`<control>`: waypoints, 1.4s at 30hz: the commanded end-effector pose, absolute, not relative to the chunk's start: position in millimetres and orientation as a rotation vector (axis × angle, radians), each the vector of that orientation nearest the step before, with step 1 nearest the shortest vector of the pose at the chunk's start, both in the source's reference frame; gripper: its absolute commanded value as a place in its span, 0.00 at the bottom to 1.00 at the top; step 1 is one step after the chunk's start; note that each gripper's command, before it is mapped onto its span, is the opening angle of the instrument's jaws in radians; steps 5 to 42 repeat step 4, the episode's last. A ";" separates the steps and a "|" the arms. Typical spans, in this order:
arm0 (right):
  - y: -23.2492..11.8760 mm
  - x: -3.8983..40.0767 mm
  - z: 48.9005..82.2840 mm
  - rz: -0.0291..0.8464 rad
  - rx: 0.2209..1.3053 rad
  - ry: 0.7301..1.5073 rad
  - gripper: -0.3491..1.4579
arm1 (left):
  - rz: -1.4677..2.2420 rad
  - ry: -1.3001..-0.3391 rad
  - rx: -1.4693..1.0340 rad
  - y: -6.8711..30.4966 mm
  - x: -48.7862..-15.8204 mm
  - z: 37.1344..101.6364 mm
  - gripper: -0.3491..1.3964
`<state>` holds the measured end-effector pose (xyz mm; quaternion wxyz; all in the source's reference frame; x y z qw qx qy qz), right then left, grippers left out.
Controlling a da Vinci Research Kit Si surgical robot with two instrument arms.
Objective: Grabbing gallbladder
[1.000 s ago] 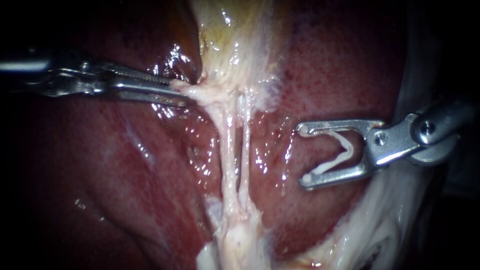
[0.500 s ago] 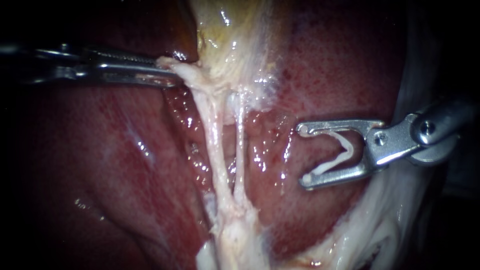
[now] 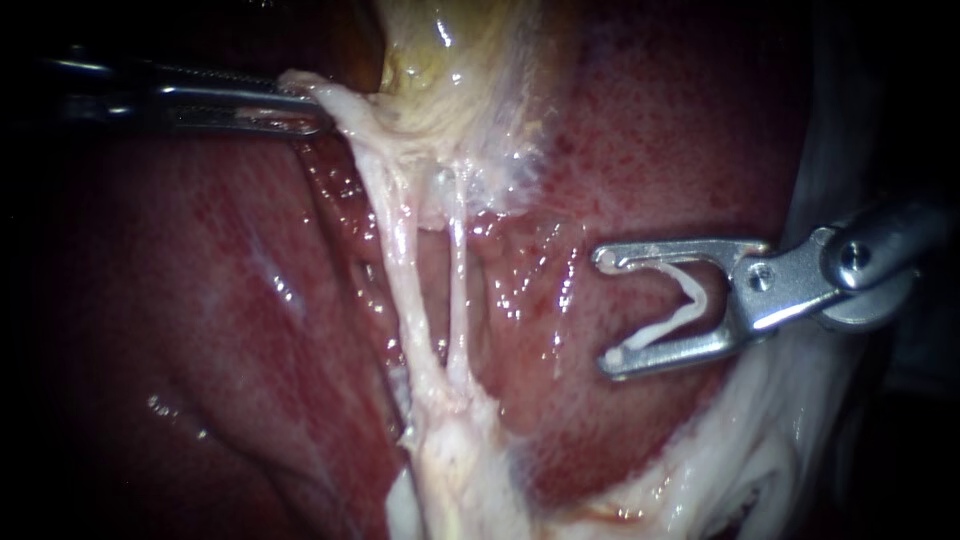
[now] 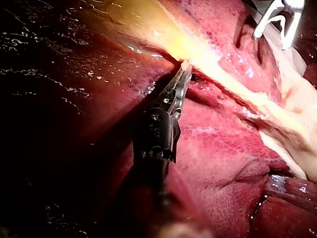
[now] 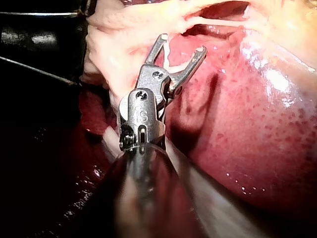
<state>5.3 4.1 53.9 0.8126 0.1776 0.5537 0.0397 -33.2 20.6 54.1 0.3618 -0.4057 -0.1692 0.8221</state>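
Observation:
The yellowish gallbladder (image 3: 450,60) hangs from the upper middle of the endoscope view over the red liver (image 3: 200,300). My left instrument (image 3: 300,105) is shut on a pale flap at the gallbladder's lower end and holds it taut to the upper left. Two thin pale tubes (image 3: 400,270) (image 3: 457,290) run down from there and meet in whitish tissue below. My right instrument (image 3: 605,305) stands apart to the right, its wide jaws holding a white V-shaped clip (image 3: 685,300). The left wrist view shows the left instrument's jaws (image 4: 184,72) closed on the gallbladder's edge (image 4: 148,25).
White fatty tissue (image 3: 760,450) borders the liver at the lower right, behind my right instrument. In the right wrist view the right instrument (image 5: 181,43) and its clip (image 5: 173,62) sit just short of pale tissue (image 5: 124,29), with the liver (image 5: 257,124) beside it.
My left instrument has drawn the gripped flap up and to the left, stretching and slanting the two tubes. The right instrument and its clip have stayed still.

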 end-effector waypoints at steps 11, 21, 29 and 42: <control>4.1 5.3 53.9 0.085 0.379 1.182 0.47 | 2.118 -0.437 -1.044 20.4 -33.4 54.2 0.00; 4.1 5.3 53.9 0.085 0.379 1.182 0.47 | 2.118 -0.437 -1.044 20.4 -33.4 54.2 0.00; 4.1 5.3 53.9 0.085 0.379 1.182 0.47 | 2.118 -0.437 -1.044 20.4 -33.4 54.2 0.00; 4.1 5.3 53.9 0.085 0.379 1.182 0.47 | 2.118 -0.437 -1.044 20.4 -33.4 54.2 0.00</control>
